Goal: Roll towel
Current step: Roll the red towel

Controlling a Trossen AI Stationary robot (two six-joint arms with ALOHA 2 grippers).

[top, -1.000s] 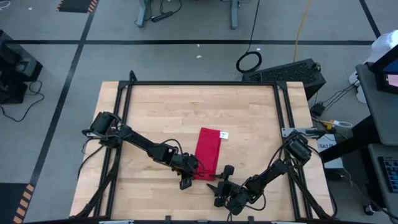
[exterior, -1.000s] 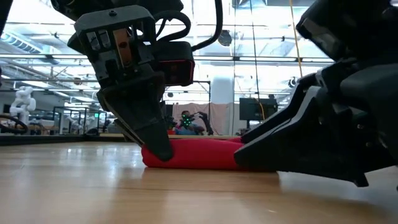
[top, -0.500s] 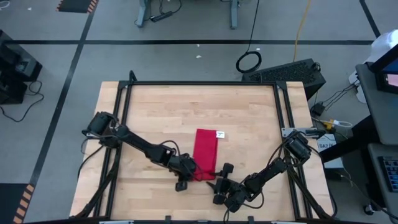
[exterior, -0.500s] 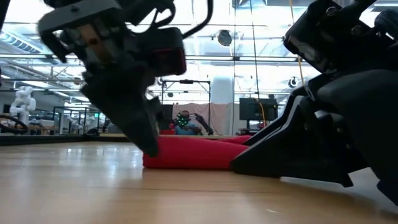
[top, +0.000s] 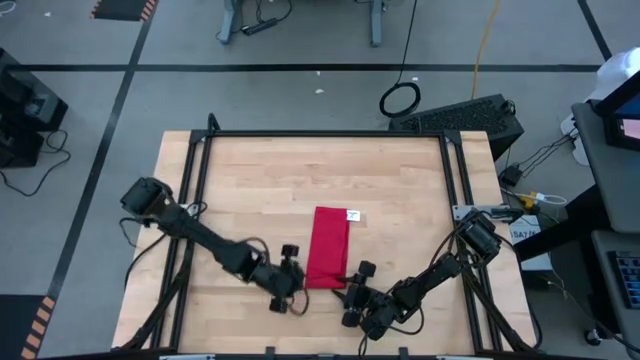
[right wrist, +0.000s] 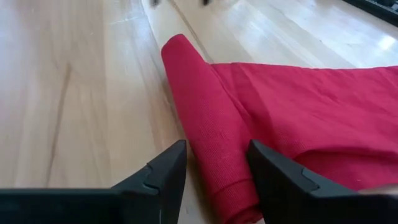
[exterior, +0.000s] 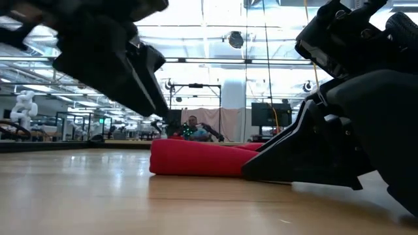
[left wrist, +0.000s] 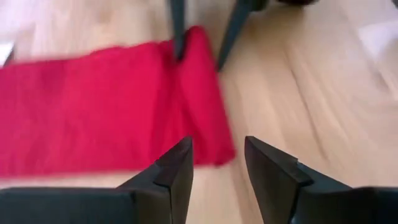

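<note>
- Right gripper (right wrist: 211, 163): jaws parted, roll's right end held between them, set at the rolled near end of the towel (right wrist: 298, 106).
- Left gripper (left wrist: 217, 163): jaws narrowly parted, empty, just left of that end.
- Towel (top: 327, 246) lies as a strip at table (top: 260, 180) centre, first turn formed.
- Judged: rolling begun; next, roll pushed toward far end.

A light wooden counter (top: 250, 170) with a black frame along its edges carries one thing: the red towel (top: 328, 246), folded into a long strip. It lies between the left hand (top: 286, 290) and the right hand (top: 350, 300), its rolled end nearest them.
</note>
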